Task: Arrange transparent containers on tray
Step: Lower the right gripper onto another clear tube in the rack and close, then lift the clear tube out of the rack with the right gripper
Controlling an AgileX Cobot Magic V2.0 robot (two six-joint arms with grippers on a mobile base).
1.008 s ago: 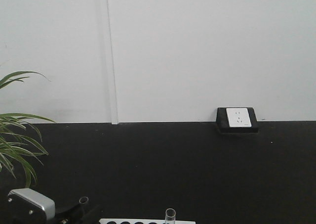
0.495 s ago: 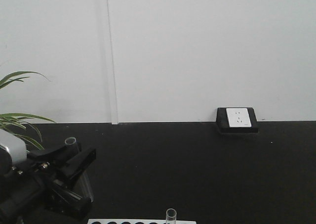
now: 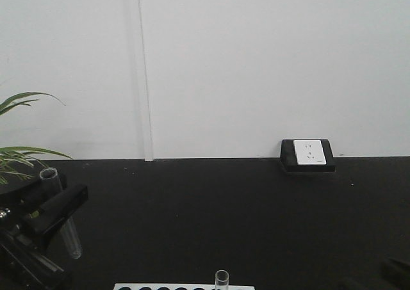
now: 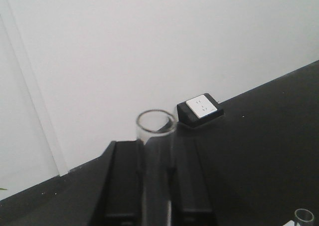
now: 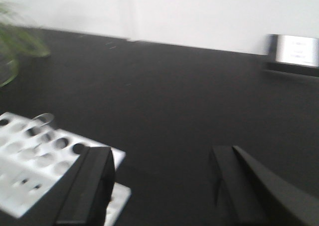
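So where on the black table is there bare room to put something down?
The widest bare stretch of table lies between the rack at the near edge and the socket box at the back. The left is crowded: the left gripper holds a tilted tube near the plant. A second tube stands in the rack.

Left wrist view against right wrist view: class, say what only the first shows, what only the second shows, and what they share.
Only the left wrist view shows a test tube clamped upright in the left gripper, its open rim close to the lens. Only the right wrist view shows the open, empty right gripper and the rows of holes in the white rack. Both show the black table, the white wall and the socket where they meet, though the socket is blurred in the right wrist view.
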